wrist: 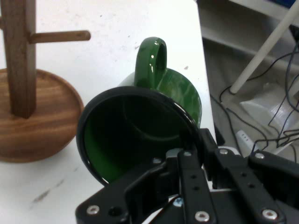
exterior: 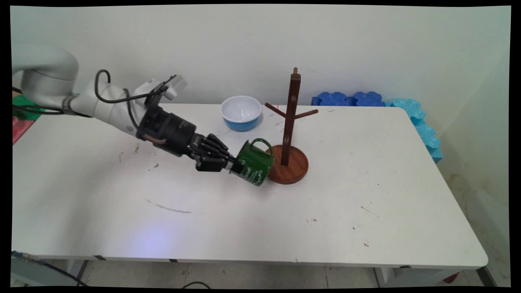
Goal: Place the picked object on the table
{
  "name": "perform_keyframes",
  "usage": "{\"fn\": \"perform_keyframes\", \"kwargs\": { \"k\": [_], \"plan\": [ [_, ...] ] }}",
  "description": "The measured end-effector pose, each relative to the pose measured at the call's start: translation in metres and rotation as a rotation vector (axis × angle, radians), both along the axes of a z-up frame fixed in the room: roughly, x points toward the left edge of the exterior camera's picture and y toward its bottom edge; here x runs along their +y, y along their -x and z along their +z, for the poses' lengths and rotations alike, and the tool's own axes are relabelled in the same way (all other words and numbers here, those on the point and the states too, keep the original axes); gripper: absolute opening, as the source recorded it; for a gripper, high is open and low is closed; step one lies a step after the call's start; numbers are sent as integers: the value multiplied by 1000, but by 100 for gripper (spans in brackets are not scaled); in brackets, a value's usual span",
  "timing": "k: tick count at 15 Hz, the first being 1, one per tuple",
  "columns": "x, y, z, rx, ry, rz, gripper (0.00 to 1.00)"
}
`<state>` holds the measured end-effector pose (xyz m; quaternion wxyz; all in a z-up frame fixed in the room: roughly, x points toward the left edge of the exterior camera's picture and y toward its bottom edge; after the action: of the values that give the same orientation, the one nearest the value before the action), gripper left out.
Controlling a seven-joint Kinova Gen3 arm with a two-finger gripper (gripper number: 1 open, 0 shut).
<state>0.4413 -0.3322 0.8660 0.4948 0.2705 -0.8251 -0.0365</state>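
Observation:
My gripper (exterior: 235, 166) is shut on the rim of a green mug (exterior: 255, 163) with white lettering, holding it tipped on its side just over the table. The mug's open mouth faces the hand and its handle (exterior: 262, 142) points up. In the hand view the mug (wrist: 140, 126) fills the middle, one finger inside the rim and one outside, gripper (wrist: 187, 149). Right beside the mug stands a wooden mug tree (exterior: 290, 122) on a round base (exterior: 293, 167), pegs bare. The mug's bottom is close to the base's left edge; I cannot tell whether they touch.
A blue bowl with a white inside (exterior: 241, 112) sits behind the mug near the wall. Blue foam pieces (exterior: 407, 110) line the table's far right corner and right edge. Red and green items (exterior: 20, 118) lie at the far left.

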Motion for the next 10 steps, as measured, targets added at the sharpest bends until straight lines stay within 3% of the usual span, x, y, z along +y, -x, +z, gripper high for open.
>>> {"fn": "perform_keyframes", "kwargs": {
  "k": [10],
  "plan": [
    [10,-31,24,-208,100,-50,0]
  ]
}}
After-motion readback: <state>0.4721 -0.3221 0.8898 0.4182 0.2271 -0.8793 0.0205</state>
